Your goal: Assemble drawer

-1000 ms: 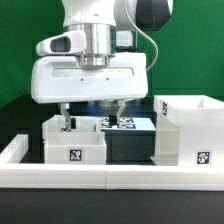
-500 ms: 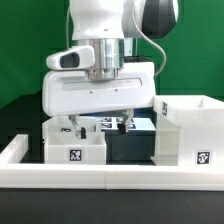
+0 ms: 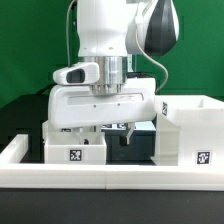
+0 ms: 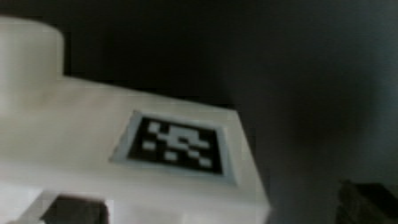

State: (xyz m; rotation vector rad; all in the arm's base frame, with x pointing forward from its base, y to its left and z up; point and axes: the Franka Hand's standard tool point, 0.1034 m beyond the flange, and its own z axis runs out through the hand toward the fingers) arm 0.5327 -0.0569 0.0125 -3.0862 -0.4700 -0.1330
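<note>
The drawer [image 3: 73,148] sits at the lower left of the exterior view, apart from the taller housing [image 3: 190,130] at right; the gripper [image 3: 98,130] hangs low over it, jaws spread wide, holding nothing; I judge it should centre on one wall before closing.

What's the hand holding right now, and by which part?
Nothing, as far as these views show. The hand hangs low over the drawer with its fingers spread wide, not closed on any of its walls.

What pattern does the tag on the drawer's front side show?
Black-and-white squares: the tag sits on the white drawer and is clearest in the exterior view.
</note>
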